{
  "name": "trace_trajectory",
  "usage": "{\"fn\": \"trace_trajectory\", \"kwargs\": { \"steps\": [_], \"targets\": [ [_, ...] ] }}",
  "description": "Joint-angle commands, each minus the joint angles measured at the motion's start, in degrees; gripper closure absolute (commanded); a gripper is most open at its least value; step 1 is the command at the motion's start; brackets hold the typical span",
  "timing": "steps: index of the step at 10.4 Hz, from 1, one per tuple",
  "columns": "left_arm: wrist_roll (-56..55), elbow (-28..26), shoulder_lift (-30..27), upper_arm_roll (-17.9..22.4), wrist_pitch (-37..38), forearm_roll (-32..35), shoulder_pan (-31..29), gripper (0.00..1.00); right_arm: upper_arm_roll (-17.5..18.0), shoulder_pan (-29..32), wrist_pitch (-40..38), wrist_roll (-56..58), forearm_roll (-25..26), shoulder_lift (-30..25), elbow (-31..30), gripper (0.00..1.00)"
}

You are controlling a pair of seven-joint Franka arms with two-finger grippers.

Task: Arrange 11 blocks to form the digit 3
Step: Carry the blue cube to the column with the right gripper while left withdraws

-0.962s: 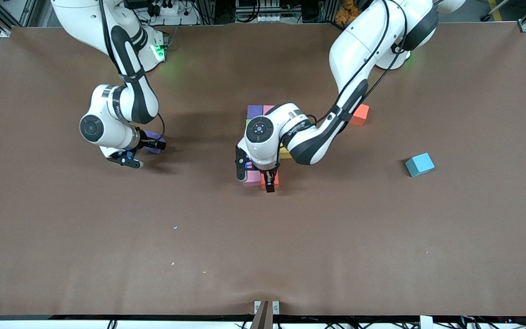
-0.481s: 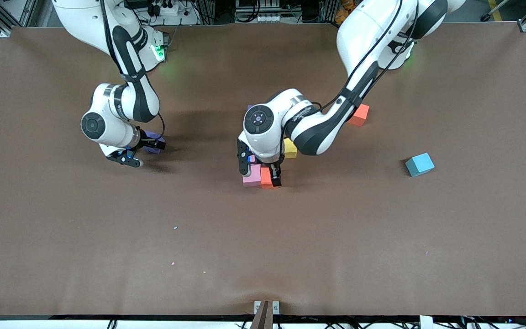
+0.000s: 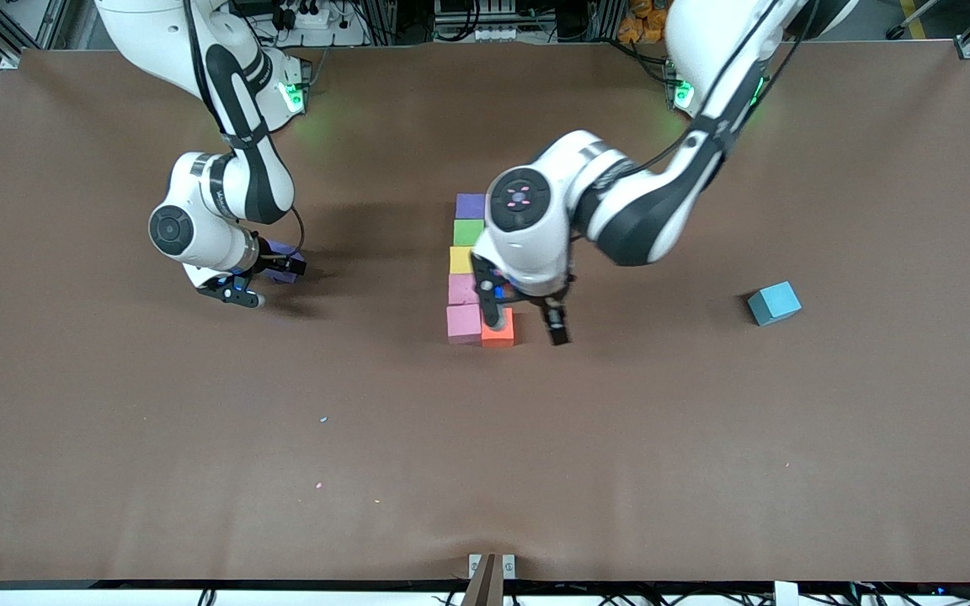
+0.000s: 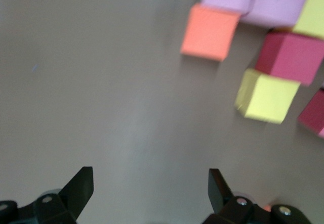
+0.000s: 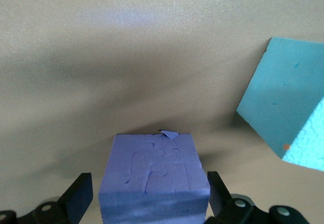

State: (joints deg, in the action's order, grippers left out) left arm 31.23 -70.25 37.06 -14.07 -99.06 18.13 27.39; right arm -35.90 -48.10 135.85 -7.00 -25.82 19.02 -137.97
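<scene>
Front view showed the left gripper spread wide and holding nothing, hanging over the table just beside the orange block. That block touched a pink block at the near end of a column running up through pink, yellow, green and purple. Toward the right arm's end of the table, the right gripper stood open around a purple block, with a light-blue cube close by. Another light-blue cube sat toward the left arm's end.

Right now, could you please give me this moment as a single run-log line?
left gripper: open, empty, above table beside orange block | right gripper: open around purple block, waiting | digit 3: incomplete
</scene>
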Motion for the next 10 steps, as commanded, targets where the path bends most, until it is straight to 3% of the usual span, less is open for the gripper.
{"fn": "trace_trajectory", "kwargs": {
  "steps": [1, 7, 10],
  "targets": [
    [-0.73, -1.65, -2.60, -0.17, 1.32, -0.20, -7.59, 0.00, 0.12, -0.24, 0.55, -0.65, 0.68, -2.94, -2.30, 0.00],
    [0.14, -1.29, -4.98, 0.79, 1.32, 0.06, -24.20, 0.00, 0.22, -0.24, 0.46, -0.65, 0.68, -2.94, -2.30, 0.00],
    [0.14, -1.38, -5.68, 0.79, 1.41, 0.24, -28.53, 0.00, 0.48, -0.24, 0.20, -0.65, 0.68, -2.76, -2.39, 0.00]
  ]
}}
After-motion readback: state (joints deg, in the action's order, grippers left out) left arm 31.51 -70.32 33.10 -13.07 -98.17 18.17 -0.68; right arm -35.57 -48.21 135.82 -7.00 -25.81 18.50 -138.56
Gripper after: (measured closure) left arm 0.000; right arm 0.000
